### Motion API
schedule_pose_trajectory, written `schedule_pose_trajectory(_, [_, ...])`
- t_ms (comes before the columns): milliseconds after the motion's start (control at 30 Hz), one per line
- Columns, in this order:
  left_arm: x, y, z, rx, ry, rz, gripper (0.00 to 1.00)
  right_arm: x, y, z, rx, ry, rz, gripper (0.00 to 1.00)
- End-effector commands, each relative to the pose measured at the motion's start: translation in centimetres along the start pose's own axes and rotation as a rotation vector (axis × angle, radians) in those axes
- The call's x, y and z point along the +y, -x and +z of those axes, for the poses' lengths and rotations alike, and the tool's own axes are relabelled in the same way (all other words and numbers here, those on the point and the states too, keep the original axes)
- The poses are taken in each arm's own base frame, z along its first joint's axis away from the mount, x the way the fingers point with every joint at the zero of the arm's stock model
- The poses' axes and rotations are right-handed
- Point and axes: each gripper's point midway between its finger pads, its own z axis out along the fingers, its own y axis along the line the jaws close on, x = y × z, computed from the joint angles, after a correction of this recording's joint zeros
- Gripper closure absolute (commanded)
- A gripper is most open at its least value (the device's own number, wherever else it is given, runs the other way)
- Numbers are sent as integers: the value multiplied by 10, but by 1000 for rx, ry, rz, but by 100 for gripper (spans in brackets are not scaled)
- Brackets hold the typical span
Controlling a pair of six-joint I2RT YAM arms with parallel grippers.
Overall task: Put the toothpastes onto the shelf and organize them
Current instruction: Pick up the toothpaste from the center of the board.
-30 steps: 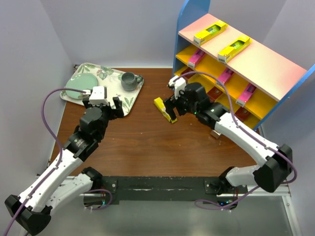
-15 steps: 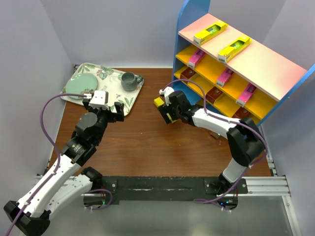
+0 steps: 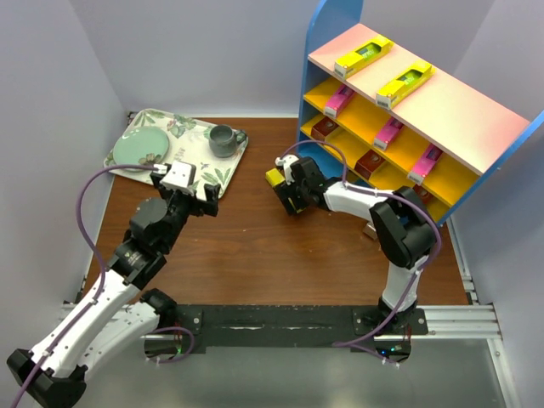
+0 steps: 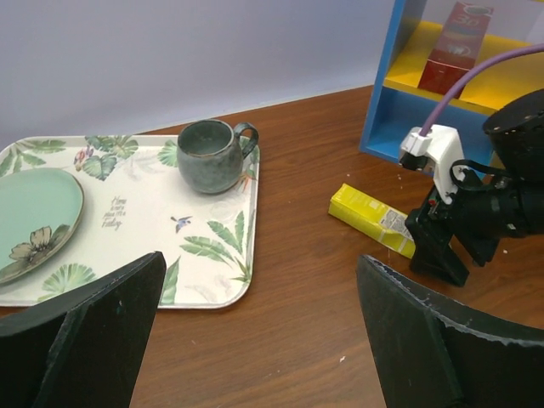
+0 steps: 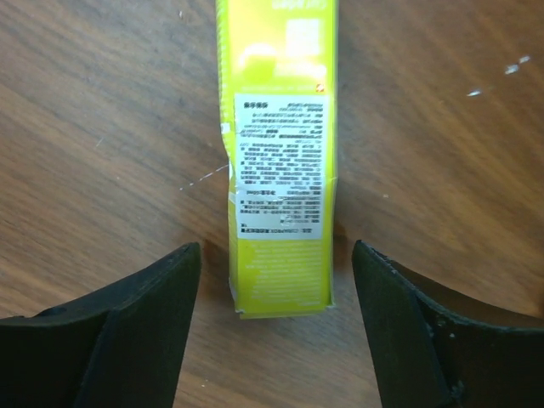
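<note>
**Asker:** Where is your right claw?

**Me:** My right claw is down low over the table, just left of the foot of the shelf. Its 2 fingers stand on either side of the yellow toothpaste carton, at the carton's end. A strip of bare wood shows between each finger and the cardboard. So this claw is parted about the carton, not touching it, and has hold of nothing.

**Asker:** How does that carton lie?

**Me:** It lies flat on the wood with a white label of small print facing up. It runs straight away from my wrist camera. From above, it lies between the floral tray and the shelf, nearer the shelf and apart from both.

**Asker:** And your left claw?

**Me:** My left claw hangs over the table by the tray's near right corner. It is spread wide and empty. Past its fingers I see the tray, with a grey-green mug standing at its far right and a pale green plate at its left.

**Asker:** What is on the shelf?

**Me:** The shelf stands at the far right. 2 yellow cartons lie on its pale pink top board. 3 bright pink cartons sit on the yellow-orange board below that. Dark red cartons sit on the board under those, and my right arm hides part of that row
</note>
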Motion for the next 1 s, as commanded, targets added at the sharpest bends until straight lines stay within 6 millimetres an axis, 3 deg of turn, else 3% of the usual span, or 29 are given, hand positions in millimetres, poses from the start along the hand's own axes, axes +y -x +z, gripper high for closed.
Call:
schedule_pose_trajectory(0, [-9,11,3,-49,-62,31,0,11,17,4,-34,70,10,30])
schedule_pose_trajectory(233, [-24,0,6,-34,-154,83,0,15,7,6,17,94,-11,45])
schedule_pose_trajectory(300, [-30,7,7,-68,-186,88,0,12,3,5,23,78,-15,49])
schedule_pose_trajectory(533, [-50,-1,6,-96,-306,141,0,14,-9,-7,28,84,-2,64])
schedule_pose_trajectory(667, [-64,-5,4,-117,-392,188,0,19,-5,-33,-7,110,31,67])
schedule_pose_trajectory(700, [-67,-7,4,-119,-408,198,0,23,-14,-38,9,127,37,67])
schedule_pose_trajectory(967, [-98,-25,-8,-130,-552,324,2,46,-25,-97,-18,255,128,72])
